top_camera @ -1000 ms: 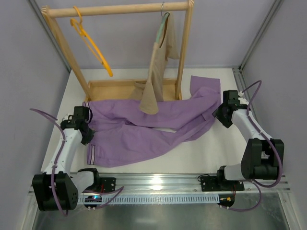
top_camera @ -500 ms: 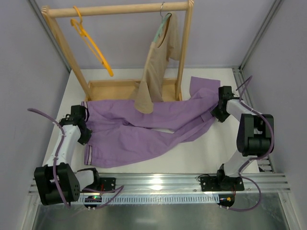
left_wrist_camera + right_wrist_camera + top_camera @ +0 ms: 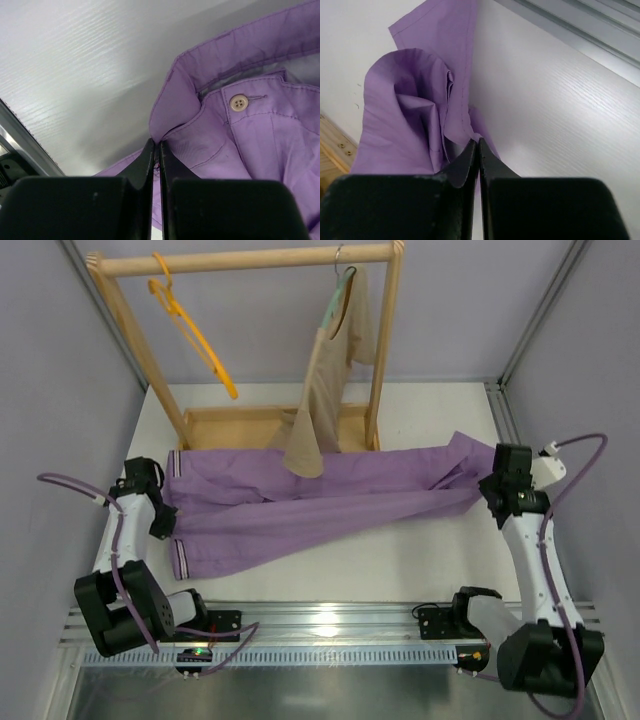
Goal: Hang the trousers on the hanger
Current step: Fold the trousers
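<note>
— The long lilac-purple fabric trousers (image 3: 320, 505)?
— Stretched nine to three o'clock, my left fingers (image 3: 146, 167) clamped on the waistband, my right fingers (image 3: 466, 162) on a leg end. The thin orange-yellow plastic hanger (image 3: 195, 340) hangs at eleven o'clock.

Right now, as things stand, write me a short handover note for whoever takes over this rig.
Grippers: the left gripper is shut on the trousers at the waistband end; the right gripper is shut on them at the leg end.
Things: the trousers lie lengthwise across the table, in front of the wooden rack. The hanger hangs empty at the left end of the rack's top bar.
Done: both ends are gripped and the garment is stretched out.
Left: get the trousers onto the hanger.
</note>
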Tool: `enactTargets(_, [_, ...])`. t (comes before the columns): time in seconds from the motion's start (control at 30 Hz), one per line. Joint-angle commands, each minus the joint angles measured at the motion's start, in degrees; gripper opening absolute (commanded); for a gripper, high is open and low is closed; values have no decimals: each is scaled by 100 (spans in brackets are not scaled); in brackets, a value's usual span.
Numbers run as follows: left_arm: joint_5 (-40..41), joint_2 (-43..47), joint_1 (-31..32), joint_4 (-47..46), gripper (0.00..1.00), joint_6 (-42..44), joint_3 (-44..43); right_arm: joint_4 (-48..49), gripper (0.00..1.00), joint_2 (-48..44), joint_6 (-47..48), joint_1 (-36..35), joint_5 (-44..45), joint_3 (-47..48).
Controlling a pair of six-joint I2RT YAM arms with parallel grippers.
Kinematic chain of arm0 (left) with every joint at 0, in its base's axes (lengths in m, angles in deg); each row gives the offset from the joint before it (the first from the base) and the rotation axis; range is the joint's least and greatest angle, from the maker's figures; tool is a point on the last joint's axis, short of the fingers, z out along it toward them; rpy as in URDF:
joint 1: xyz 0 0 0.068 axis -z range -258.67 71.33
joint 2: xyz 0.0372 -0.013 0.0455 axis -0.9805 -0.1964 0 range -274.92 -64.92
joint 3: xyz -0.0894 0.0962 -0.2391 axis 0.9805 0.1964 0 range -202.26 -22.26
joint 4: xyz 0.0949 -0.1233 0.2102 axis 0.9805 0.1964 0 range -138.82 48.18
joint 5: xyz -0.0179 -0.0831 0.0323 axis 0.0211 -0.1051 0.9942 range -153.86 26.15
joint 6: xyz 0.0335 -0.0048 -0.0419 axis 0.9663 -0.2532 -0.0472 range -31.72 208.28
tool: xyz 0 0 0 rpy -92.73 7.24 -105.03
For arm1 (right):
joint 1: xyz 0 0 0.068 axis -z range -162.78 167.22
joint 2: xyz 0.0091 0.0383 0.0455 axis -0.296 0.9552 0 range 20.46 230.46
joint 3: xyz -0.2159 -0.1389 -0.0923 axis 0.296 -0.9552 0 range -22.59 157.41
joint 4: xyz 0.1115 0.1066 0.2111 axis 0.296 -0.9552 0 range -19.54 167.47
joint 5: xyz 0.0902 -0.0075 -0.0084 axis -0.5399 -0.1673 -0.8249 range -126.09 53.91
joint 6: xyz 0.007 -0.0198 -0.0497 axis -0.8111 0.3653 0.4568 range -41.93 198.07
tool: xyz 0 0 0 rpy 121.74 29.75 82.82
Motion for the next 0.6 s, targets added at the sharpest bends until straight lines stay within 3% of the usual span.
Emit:
enactTargets(0.0, [401,-80,-203,-435,0,264,57,-509,5,-915,-779,108,505,-1278])
enactTargets(0.13, [664,-71,-353,-322,0,528,-100,-1159,11,-1812,-1432,108,584,-1923])
enactTargets(0.2, [700,-45,-467,-348,0,686,-136,-1301,27,-2095,-1547,108,637,-1916])
enactTargets(0.3, [665,-80,-633,-330,2,800,-224,-1634,44,-2369,-1679,108,856,-1522])
enactTargets(0.4, [612,-229,-766,-287,10,905,-399,-1724,51,-2317,-1583,108,857,-1091])
enactTargets(0.57, [446,-440,-802,-102,39,1038,-821,-723,61,-1527,-471,117,638,-817])
